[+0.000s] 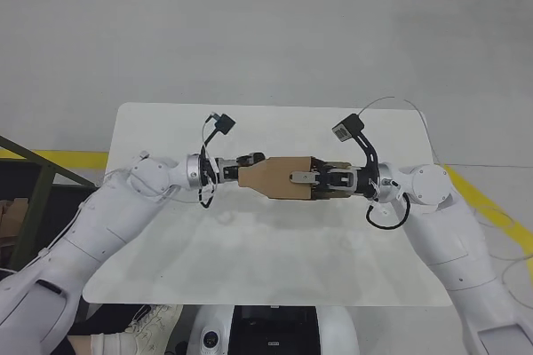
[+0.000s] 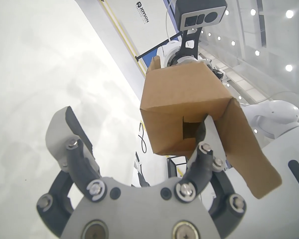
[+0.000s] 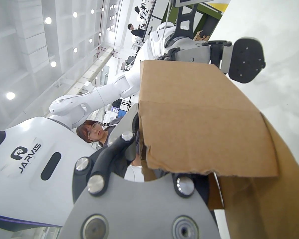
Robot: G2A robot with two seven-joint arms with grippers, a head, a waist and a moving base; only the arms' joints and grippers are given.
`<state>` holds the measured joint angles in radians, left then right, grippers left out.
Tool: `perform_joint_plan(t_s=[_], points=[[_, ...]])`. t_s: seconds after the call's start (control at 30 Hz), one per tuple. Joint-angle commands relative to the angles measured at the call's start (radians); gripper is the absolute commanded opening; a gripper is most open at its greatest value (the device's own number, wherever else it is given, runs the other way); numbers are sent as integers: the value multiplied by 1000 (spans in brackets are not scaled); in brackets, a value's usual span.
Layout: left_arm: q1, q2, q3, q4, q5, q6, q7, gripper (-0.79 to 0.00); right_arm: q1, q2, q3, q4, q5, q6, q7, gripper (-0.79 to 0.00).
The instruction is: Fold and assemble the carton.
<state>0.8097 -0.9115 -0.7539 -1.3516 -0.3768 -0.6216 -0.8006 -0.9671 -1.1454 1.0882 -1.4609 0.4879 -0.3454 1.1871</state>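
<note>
A brown carton (image 1: 280,176) is held in the air over the middle of the white table (image 1: 249,257), between my two arms. My right gripper (image 1: 322,177) is shut on the carton's right end. In the right wrist view one finger (image 3: 129,125) presses a carton (image 3: 196,115) wall and the other is hidden under the cardboard. My left gripper (image 1: 247,165) is at the carton's left end and stands open (image 2: 138,123). One left finger (image 2: 206,130) rests at a slot in the carton's (image 2: 182,95) end panel, beside a loose flap (image 2: 249,150). The other left finger (image 2: 69,130) is free.
The table's edges run close to the arms at the back. Yellow floor tape (image 1: 80,158) and a dark green frame (image 1: 35,191) lie off the table's left side, with cardboard boxes (image 1: 4,222) on the floor there.
</note>
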Motion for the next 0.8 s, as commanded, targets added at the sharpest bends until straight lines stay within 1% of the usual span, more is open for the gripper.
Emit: perform_joint_plan(t_s=[0.0, 0.13, 0.3, 0.43, 0.57, 0.67, 0.77], points=[[2, -2, -8, 15, -4, -9, -1, 0, -2, 1, 3, 2, 2, -1, -2, -785], [24, 4, -45, 49, -16, -32, -3, 0, -5, 2, 10, 10, 2, -1, -10, -785], [72, 24, -119, 61, -14, -53, 4, 0, -10, 4, 18, 15, -10, 1, -29, -785], [128, 46, -188, 13, 7, -61, 15, 0, -11, 5, 19, 17, -32, 12, -50, -785], [182, 63, -252, -68, 24, -64, 31, 0, -10, 5, 15, 17, -51, 23, -69, -785], [209, 70, -279, -134, 48, -48, 24, 0, -7, 4, 11, 16, -62, 30, -78, -785], [219, 71, -288, -183, 78, -25, 19, 0, -5, 3, 7, 17, -72, 36, -89, -785]])
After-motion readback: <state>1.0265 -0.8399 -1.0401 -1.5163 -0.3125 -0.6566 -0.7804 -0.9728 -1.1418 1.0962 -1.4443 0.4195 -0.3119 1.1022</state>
